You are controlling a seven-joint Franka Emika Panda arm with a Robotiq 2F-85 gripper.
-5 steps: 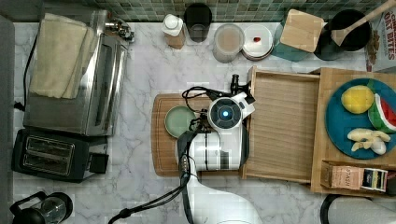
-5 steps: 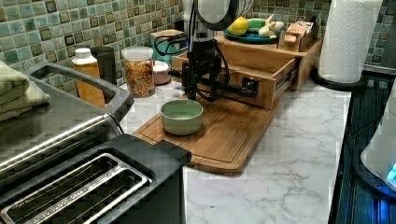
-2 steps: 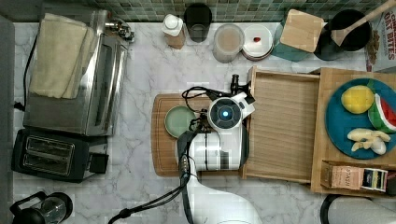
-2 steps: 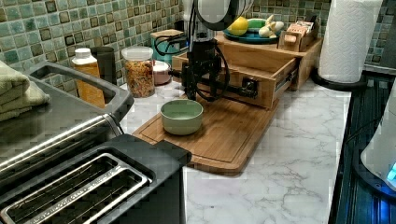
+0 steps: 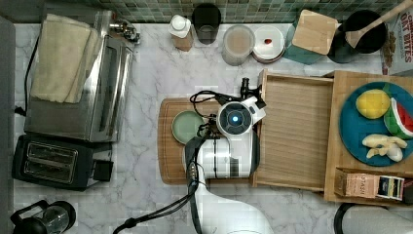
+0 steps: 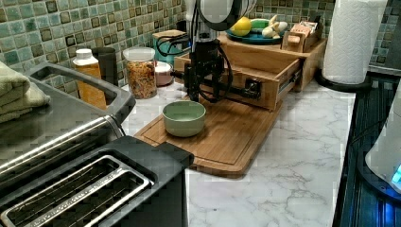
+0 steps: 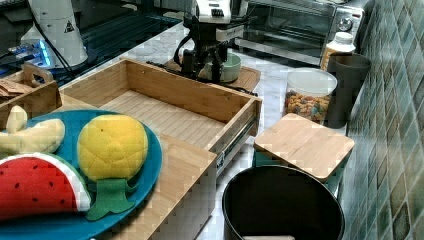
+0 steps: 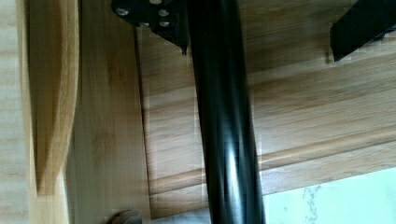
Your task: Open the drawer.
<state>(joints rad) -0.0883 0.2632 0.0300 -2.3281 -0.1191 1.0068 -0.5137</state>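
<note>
1. Wrist view: the long black metal bar handle (image 8: pixel 226 121) runs straight through the frame, directly under the camera. One black finger (image 8: pixel 156 18) sits on one side of the bar and another dark finger at the other side, clear of it. The jaws are spread apart, with the bar lying between them; no clamping contact is visible.
2. Left view: the black two-finger gripper (image 6: pixel 204 78) hangs vertically at the drawer front, above the flat bamboo cutting board with rounded corners (image 6: pixel 231 137). A round pale-green bowl (image 6: pixel 184 117) stands on that board, near the gripper.
3. Top view: the wide shallow light-wood drawer (image 5: pixel 297 131) is pulled out from the wooden cabinet on the top view's right, its plain wood-grain bottom exposed. Its front edge overlaps the cutting board.
4. Right view: the drawer extends toward the arm. In front of the drawer, on the cabinet top, a round blue plate (image 7: pixel 60 220) carries toy fruit.
</note>
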